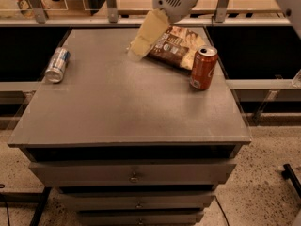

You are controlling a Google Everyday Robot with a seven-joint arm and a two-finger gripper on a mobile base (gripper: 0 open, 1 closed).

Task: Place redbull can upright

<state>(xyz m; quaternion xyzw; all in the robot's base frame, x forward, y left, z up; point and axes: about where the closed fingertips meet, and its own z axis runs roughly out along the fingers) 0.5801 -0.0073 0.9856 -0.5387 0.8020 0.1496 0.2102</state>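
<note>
The redbull can is slim, silver and blue. It lies on its side near the left edge of the grey cabinet top. My gripper hangs over the back middle of the top, just left of the snack bag, far to the right of the can. Its pale fingers point down and left and nothing shows between them.
An orange-red soda can stands upright at the right side. A brown and white snack bag lies flat behind it. A metal rail runs behind the cabinet. Drawers are below the front edge.
</note>
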